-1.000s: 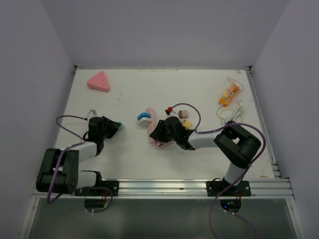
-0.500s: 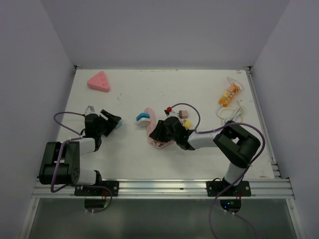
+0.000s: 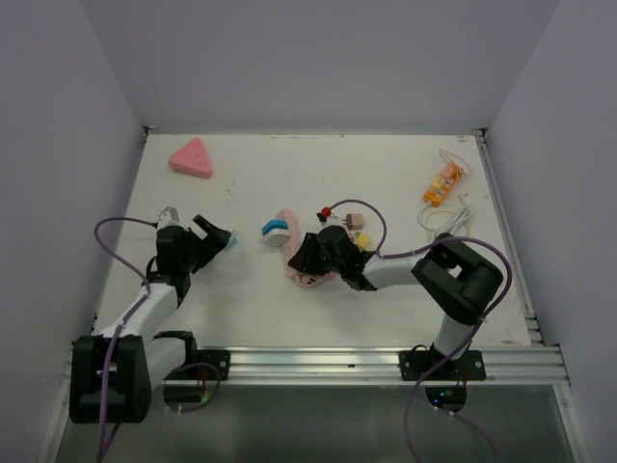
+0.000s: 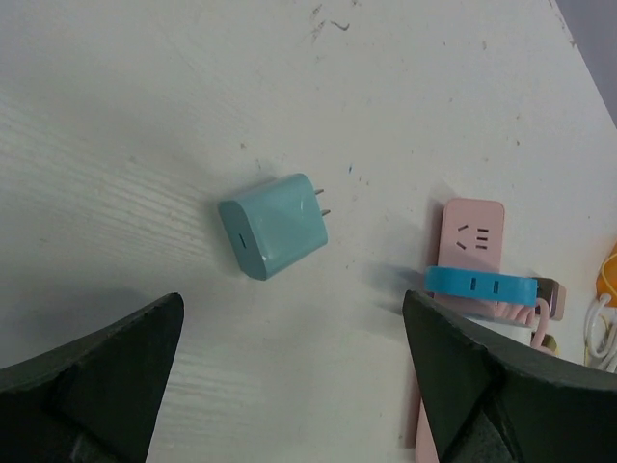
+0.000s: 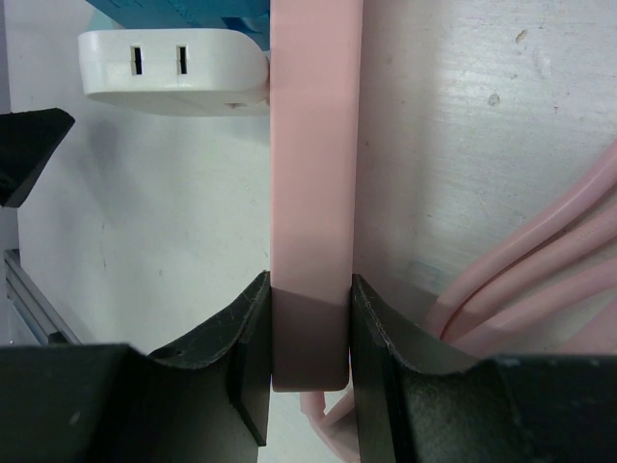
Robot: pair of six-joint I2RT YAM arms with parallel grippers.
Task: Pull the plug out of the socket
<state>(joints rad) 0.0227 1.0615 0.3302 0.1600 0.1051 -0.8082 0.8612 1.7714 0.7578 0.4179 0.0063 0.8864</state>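
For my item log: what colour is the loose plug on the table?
Light teal; the plug shows best in the left wrist view.

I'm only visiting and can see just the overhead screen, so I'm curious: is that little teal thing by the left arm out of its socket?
Observer: Yes. The left wrist view shows the teal plug lying on the table with its metal prongs bare, apart from the pink socket strip.
Visitor: Is the left arm holding it?
Observer: No. The left pincer stands wide open, and the plug lies clear of it.
Visitor: And the right arm?
Observer: Its wrist view shows the right pincer clamped on the strip's narrow edge.
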